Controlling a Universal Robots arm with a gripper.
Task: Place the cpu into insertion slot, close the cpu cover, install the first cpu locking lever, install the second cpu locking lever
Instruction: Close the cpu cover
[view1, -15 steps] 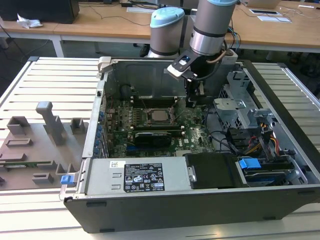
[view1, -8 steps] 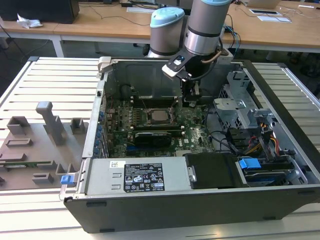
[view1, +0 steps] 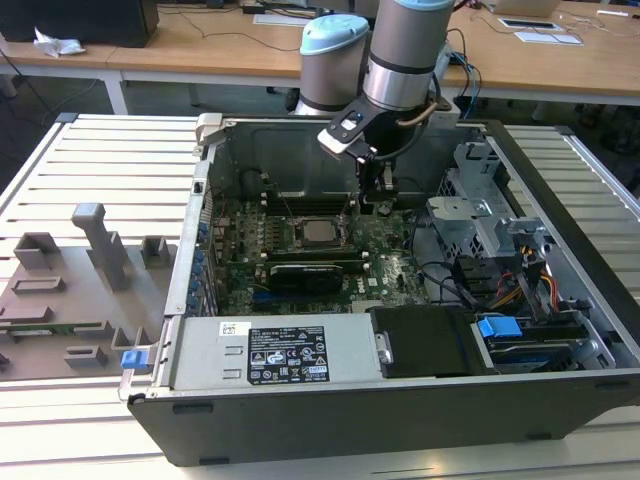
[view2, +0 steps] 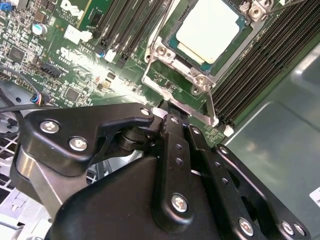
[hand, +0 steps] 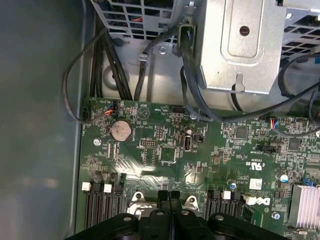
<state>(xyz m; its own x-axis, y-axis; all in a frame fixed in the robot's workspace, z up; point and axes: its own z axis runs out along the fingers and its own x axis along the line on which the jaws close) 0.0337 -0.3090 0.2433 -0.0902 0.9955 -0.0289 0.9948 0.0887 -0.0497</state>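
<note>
The cpu (view2: 210, 27) lies flat in the insertion slot (view2: 173, 46) on the green motherboard; in the exterior view the cpu (view1: 320, 232) sits mid-board inside the open case. The cpu cover (view2: 192, 75) is not closed over the chip. A thin silver locking lever (view2: 187, 111) runs along the socket's edge. My gripper (view2: 165, 114) is shut, its black fingertips right at that lever's end; whether they touch it I cannot tell. In the first wrist view the gripper (hand: 170, 196) hangs with both fingers pressed together over the socket's corner. In the exterior view the gripper (view1: 376, 203) is just to the right of the chip.
A black expansion card (view1: 310, 272) lies in front of the socket, and a power supply (view1: 290, 355) with a white label closes the near side. A metal drive cage (view1: 470, 215) and cables (view1: 520, 280) crowd the exterior view's right. Black memory slots (view2: 260, 60) flank the socket.
</note>
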